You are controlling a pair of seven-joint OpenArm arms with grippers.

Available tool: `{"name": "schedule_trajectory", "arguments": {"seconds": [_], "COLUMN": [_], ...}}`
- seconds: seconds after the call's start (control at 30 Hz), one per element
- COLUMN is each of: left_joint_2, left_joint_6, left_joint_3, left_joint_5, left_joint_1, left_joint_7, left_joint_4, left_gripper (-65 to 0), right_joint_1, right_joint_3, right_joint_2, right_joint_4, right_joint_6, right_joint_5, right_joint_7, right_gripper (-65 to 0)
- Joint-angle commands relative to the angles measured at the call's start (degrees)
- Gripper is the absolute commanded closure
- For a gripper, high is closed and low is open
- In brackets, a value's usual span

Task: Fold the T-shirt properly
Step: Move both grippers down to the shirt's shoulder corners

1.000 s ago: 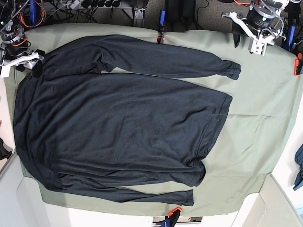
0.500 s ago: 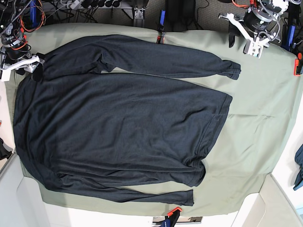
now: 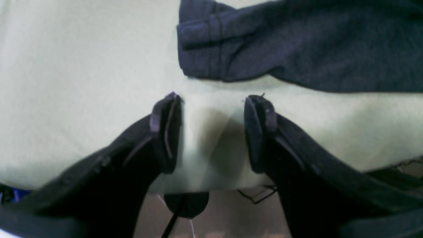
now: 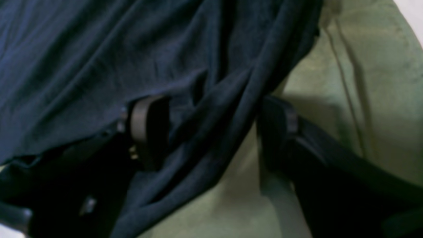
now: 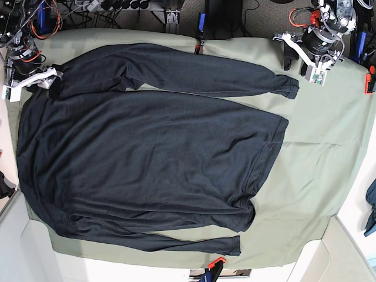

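The dark T-shirt (image 5: 147, 153) lies spread flat on the sage-green table cloth (image 5: 323, 147), with one long sleeve along the back and one along the front edge. My left gripper (image 3: 213, 129) is open and empty well above the cloth, and the back sleeve's ribbed cuff (image 3: 205, 43) lies a little ahead of its fingertips. In the base view that left gripper (image 5: 292, 61) hangs just behind the cuff (image 5: 289, 87). My right gripper (image 4: 213, 129) is open at the shirt's far-left shoulder corner, with a loose fold of the T-shirt (image 4: 211, 109) running between its fingers. It shows at the upper left (image 5: 50, 82) in the base view.
Orange-and-blue clamps hold the cloth at the back edge (image 5: 200, 44) and the front edge (image 5: 212, 267). A red clamp (image 5: 370, 79) sits at the right edge. A blue cloth scrap (image 5: 371, 205) hangs past the right side. Cables crowd the back.
My left arm has swung down and left toward the sleeve cuff. My right arm has stayed almost still at the shirt's shoulder corner. Both grippers kept the same opening.
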Motion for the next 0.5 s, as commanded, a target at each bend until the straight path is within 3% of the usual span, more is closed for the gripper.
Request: {"name": "schedule_trajectory", "arguments": {"seconds": [0.0,0.4,0.47], "left_joint_2": [-0.55,-0.55,-0.55], "left_joint_6": [0.02,-0.09,-1.33], "left_joint_3": [-0.35,-0.35,-0.35], "left_joint_5": [-0.31,-2.58,-3.06], "left_joint_1": [-0.42,-2.67,-3.08], "left_joint_7": [-1.07,-1.25,-1.29], "left_joint_4": [0.76,0.74,0.74], "left_gripper": [-33.7,-33.7,-33.7], "right_joint_1": [0.28,0.31,0.28], "right_joint_3": [0.26,0.26,0.26], "right_joint_2": [0.74,0.74,0.74], "right_joint_4": [0.79,0.79,0.76], "right_joint_6": [0.22,0.22,0.2], "right_joint_5": [0.44,-0.44,-0.55], "right_joint_7": [1.07,1.11,1.11], "right_gripper": [-42.2,-42.2,-42.2]}}
